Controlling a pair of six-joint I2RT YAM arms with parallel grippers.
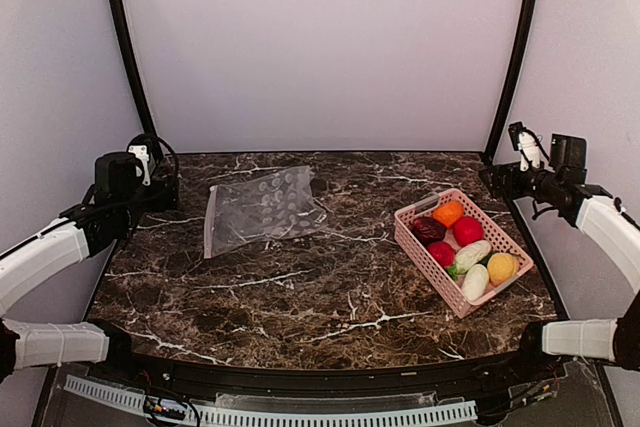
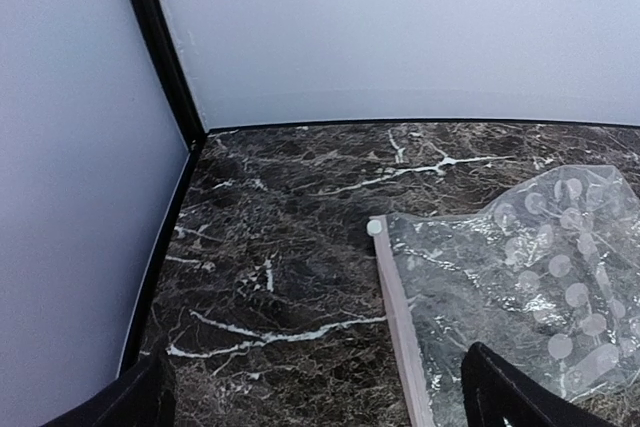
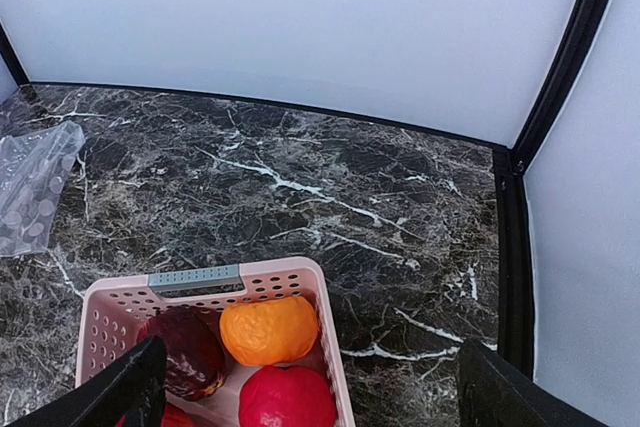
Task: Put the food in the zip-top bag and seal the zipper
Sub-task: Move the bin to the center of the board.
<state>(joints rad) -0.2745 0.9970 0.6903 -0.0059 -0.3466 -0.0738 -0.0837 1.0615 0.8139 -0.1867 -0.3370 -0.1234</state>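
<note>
Zip-top bag [image 1: 262, 209] flat, left of centre; food [image 1: 467, 231] in pink basket [image 1: 420, 258], right.
Note the bag's long axis runs left-right, zipper [image 1: 209, 223] end toward your left gripper [image 2: 318, 405]; it and the right gripper [image 3: 310, 399] gape wide, empty.

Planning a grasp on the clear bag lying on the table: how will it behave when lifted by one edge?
The zip-top bag looks thin and crinkled, so it will probably droop and fold rather than hold shape. Its glossy film may slide on the marble table if pushed. The zipper strip looks thicker, likely the stiffest place to pinch.
</note>
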